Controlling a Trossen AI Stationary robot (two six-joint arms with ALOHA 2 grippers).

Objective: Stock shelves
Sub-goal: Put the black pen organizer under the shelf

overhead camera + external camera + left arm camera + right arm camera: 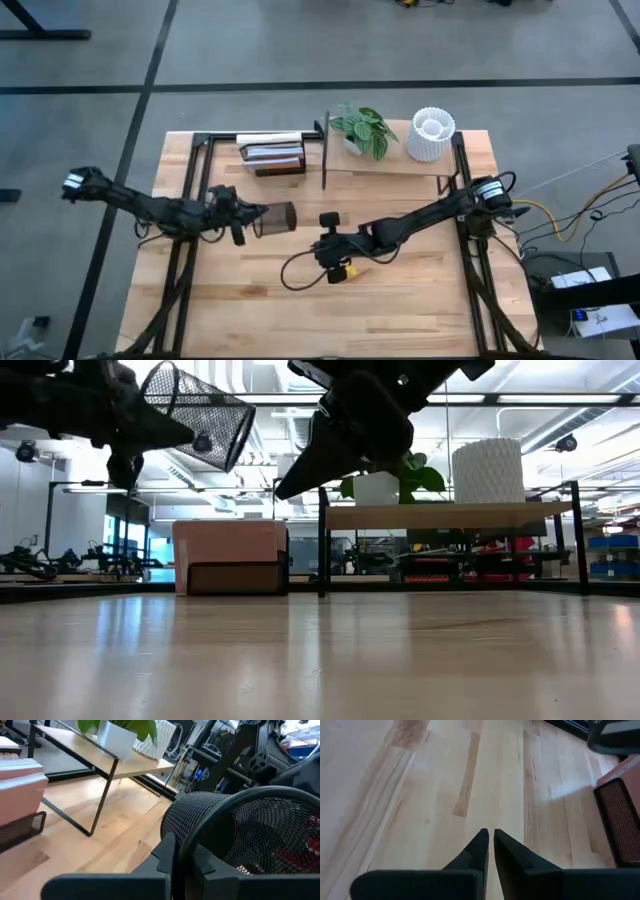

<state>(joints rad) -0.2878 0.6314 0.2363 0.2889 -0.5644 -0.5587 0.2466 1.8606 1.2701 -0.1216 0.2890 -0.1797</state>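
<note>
Mesh cup held aloft, right arm idle beside it

Left gripper [250,222] hangs above the left middle of the table [420,300], its fingers [167,855] closed on the rim of a black mesh cup [277,217]. The cup lies on its side in the air, mouth turned toward the left; the low view shows it well clear of the tabletop. Something red shows through the mesh in the left wrist view, but what it is cannot be told.

At the far edge, left of centre, a small dark rack [282,168] holds a stack of pale books [268,145].

Near the centre, the right gripper [326,243] is raised over the table, its fingers [481,851] nearly together with only a thin gap and nothing between them.

The shelves [400,165] stand at the far right of the table, a pale board on a thin black frame. On the board sit a leafy plant in a white pot [362,128] and, to its right, a white ribbed vase [431,133].
</note>
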